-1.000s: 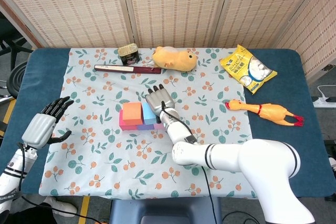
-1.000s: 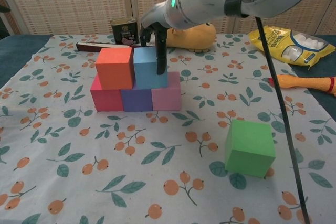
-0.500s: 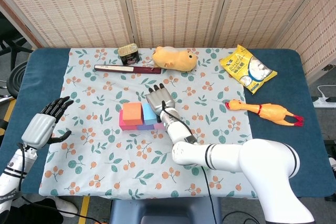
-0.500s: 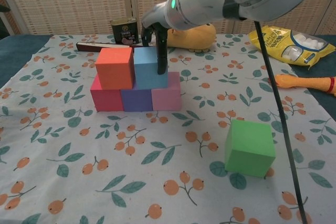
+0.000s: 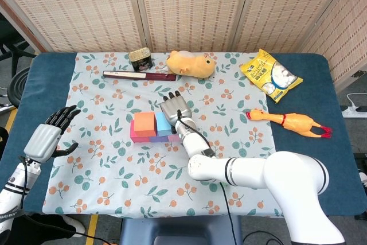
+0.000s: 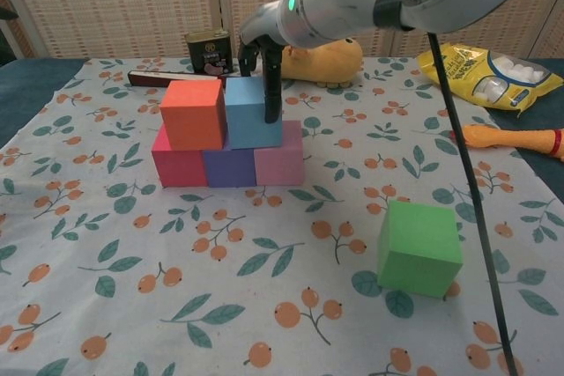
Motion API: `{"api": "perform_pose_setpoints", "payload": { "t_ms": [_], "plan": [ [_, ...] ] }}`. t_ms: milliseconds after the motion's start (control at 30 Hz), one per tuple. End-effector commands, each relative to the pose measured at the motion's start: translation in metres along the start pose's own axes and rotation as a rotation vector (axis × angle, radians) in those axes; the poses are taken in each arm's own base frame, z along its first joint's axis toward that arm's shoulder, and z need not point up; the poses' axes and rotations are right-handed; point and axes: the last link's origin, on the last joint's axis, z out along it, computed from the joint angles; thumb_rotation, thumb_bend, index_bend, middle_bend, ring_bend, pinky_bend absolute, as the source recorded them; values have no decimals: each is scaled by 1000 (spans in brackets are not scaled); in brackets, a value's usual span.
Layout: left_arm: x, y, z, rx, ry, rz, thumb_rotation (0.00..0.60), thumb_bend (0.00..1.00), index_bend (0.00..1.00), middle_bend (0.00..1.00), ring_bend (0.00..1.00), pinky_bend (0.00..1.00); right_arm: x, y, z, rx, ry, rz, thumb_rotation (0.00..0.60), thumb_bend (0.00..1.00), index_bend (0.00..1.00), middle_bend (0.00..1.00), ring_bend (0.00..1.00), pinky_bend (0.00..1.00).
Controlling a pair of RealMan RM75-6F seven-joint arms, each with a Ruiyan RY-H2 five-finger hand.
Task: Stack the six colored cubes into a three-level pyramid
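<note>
Right hand (image 6: pixel 264 63) has barely budged this past second, fingers draped on the blue cube (image 6: pixel 253 113), probably gripping still; blue sits on the second level beside the orange cube (image 6: pixel 193 114); green cube (image 6: pixel 419 247) waits at 4 o'clock; left hand (image 5: pixel 50 136) idles open.

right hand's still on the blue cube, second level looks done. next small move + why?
Probably let go and lift the right robot hand clear of the blue cube. The blue cube already sits beside the orange cube on the three-cube base, so two levels look complete. The green cube lies alone on the cloth near the front and is the only one left for the top.
</note>
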Motion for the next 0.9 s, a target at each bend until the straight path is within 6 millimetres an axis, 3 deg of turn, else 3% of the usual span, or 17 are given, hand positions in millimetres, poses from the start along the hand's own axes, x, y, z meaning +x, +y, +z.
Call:
{"api": "perform_pose_setpoints", "payload": {
  "t_ms": [33,900],
  "plan": [
    [0,0,0,0,0,1,600,309,0,0,0,146,0,-1,0,1,1,4,600,0,454,109,0,0],
    [-1,-2,-1,5,-1,-2,600,308,0,0,0,146,-1,-5,3,-12,-4,16,600,0,429,108,0,0]
  ]
}}
